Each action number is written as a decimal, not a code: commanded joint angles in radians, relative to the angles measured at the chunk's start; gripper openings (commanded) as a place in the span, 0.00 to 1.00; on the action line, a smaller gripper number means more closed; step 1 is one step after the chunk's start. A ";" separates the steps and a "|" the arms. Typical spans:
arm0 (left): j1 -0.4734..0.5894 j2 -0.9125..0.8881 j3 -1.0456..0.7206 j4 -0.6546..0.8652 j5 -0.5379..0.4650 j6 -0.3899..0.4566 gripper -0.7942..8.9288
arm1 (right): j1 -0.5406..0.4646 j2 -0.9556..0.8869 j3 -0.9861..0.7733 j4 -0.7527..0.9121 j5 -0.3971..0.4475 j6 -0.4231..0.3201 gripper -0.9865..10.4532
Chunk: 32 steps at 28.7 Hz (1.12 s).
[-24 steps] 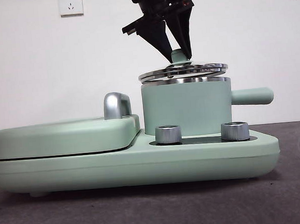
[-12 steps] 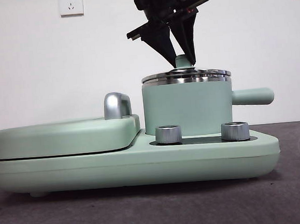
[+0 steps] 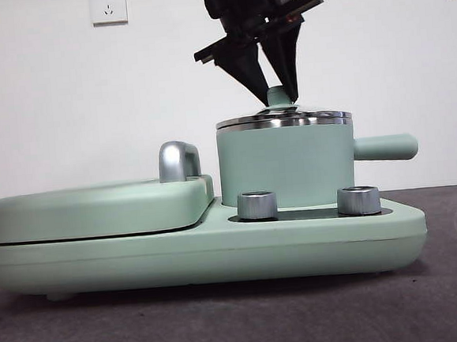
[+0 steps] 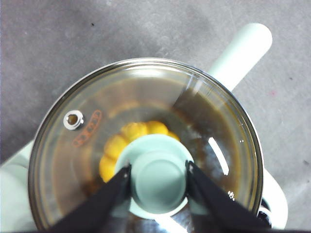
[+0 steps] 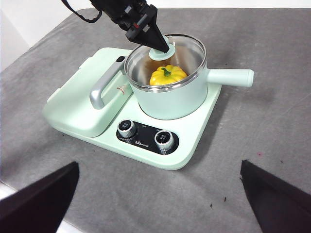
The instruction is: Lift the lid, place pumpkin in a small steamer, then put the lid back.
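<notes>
Left gripper clamped on the lid's mint-green knob, one black tapered jaw on each side. Lid is round clear glass with a shiny steel rim and a small metal vent grommet; it sits flat on the small steamer, rim on rim, no visible gap in front view. Steamer is a matte mint-green cylinder with a polished steel rim and a straight rounded side handle.

Pumpkin is inside the steamer, under the lid: glossy yellow-orange, ribbed, short green stem pointing up, visible through the glass in both wrist views.

Steamer stands on the knob end of the wide mint-green base, behind two knurled silver knobs. The base's other end carries a flat rounded-rectangle cover with a curved chrome handle. Base sits on the grey, slightly speckled tabletop.

Right gripper is spread open, well above the tabletop, holding nothing.
</notes>
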State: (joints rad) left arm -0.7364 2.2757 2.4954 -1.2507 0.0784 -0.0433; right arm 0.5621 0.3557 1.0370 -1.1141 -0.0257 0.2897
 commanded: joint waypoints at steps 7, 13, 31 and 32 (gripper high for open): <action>-0.018 -0.137 0.030 -0.164 0.072 -0.040 0.66 | 0.006 0.000 0.008 0.003 0.000 0.005 0.57; -0.051 -0.501 -0.265 -0.205 0.072 0.005 0.66 | 0.006 0.000 0.008 0.007 -0.041 -0.031 0.57; -0.067 -1.578 -1.541 0.375 -0.013 -0.162 0.66 | 0.006 0.002 0.008 0.028 -0.056 -0.118 0.57; -0.067 -1.628 -1.580 0.389 -0.019 -0.184 0.66 | 0.006 0.002 0.008 0.027 -0.056 -0.118 0.57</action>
State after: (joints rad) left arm -0.7959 0.6827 0.9318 -0.8833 0.0666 -0.1772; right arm 0.5621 0.3553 1.0370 -1.0973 -0.0792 0.1825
